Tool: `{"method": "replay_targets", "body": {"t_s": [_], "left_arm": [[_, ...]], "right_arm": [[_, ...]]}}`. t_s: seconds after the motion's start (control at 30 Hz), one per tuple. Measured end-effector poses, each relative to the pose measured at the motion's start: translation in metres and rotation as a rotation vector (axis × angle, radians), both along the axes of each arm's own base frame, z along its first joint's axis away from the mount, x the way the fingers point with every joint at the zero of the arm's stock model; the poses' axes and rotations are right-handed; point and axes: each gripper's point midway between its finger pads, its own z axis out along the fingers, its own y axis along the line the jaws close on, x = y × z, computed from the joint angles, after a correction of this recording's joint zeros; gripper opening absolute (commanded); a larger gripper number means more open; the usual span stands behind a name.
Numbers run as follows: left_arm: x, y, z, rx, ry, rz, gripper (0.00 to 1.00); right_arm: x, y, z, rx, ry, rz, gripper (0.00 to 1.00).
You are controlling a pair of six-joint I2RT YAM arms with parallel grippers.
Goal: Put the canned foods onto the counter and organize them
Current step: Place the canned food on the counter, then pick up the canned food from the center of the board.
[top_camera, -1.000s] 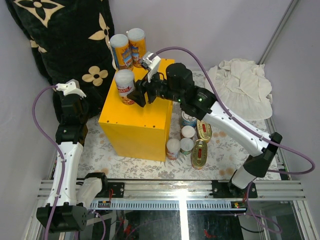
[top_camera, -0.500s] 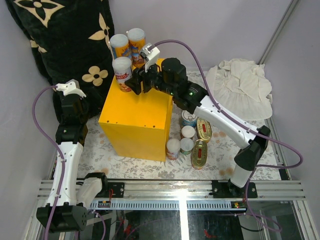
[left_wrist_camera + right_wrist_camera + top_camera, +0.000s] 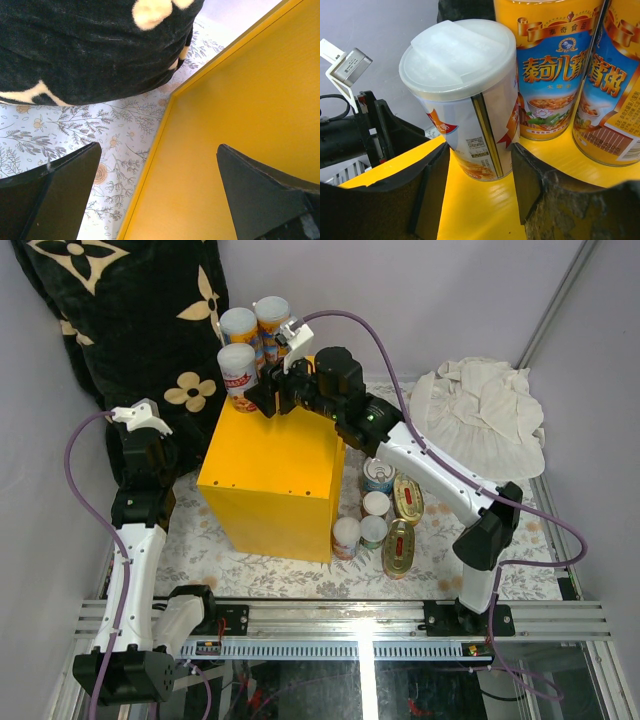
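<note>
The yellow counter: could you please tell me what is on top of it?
Three cans are at the counter's far-left corner: two orange-labelled cans and a white-lidded can held in the right gripper. The right arm hides the top's far-right part.

Your left arm (image 3: 135,540): folded upright, wrist tipped downward.
Your left gripper (image 3: 158,150): fingers spread wide.
Your right arm (image 3: 440,475): stretched far forward and left.
Your right gripper (image 3: 480,170): fingers pressed against both sides of a white-lidded can (image 3: 462,95).

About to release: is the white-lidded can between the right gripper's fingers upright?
Upright: the can has its lid on top, sides parallel to the two standing cans behind.
</note>
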Motion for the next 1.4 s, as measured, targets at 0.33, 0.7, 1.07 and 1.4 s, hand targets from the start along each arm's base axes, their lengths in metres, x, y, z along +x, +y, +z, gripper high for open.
{"method": "replay_targets", "body": {"t_s": [0.33, 0.7, 1.07, 1.4], "left_arm": [[0.0, 0.0, 0.0, 0.0, 0.0, 0.0, 1.0], [0.0, 0.0, 0.0, 0.0, 0.001, 0.0, 1.0], [0.003, 0.0, -0.007, -0.003, 0.025, 0.0, 1.0], [0.004, 0.0, -0.01, -0.004, 0.034, 0.0, 1.0]], "right_arm": [[0.0, 0.003, -0.001, 0.011, 0.017, 0.008, 0.57], [-0.011, -0.011, -0.018, -0.005, 0.061, 0.009, 0.85], [-0.131, -0.2, 0.053, 0.204, -0.214, -0.175, 0.94], [-0.165, -0.239, -0.119, 0.062, 0.077, -0.208, 1.0]]}}
